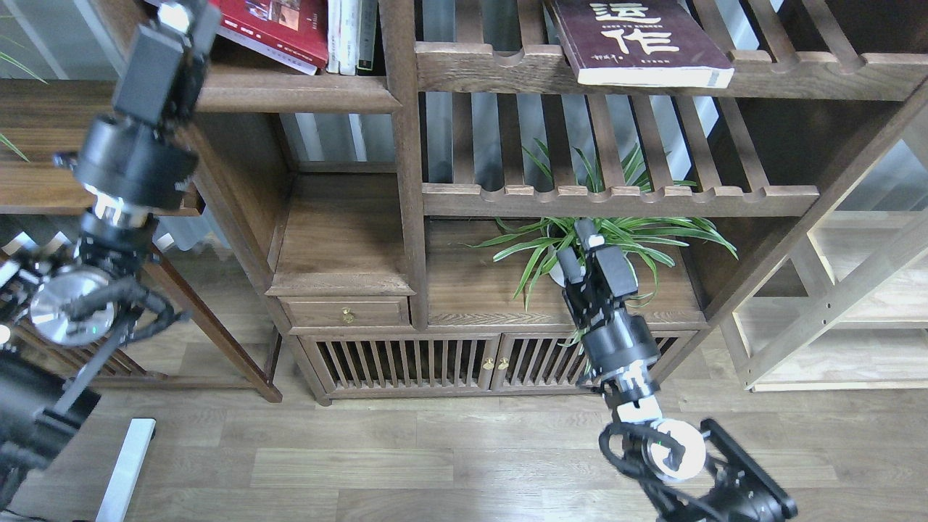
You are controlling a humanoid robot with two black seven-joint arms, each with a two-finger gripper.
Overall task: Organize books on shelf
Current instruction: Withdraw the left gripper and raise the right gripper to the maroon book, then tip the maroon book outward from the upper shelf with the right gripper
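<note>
The red book [286, 29] lies tilted on the solid dark-brown shelf [290, 94] at the top left. The maroon book [638, 40] with cream characters lies flat on a slatted rack at the top right, its front edge overhanging the rail. The white-lilac book lies under the red book, its edge showing. My left gripper [181, 11] is raised at the shelf's left end, beside the red book's left edge. Its fingertips are cut off by the top of the frame. My right gripper [578, 250] is low in front of the plant, open and empty.
Thin pale upright books [351, 32] stand right of the red book against a post. A potted spider plant [602, 243] sits in the lower bay just behind my right gripper. A slatted rack [616, 196] spans above it. A side table [43, 196] stands behind my left arm.
</note>
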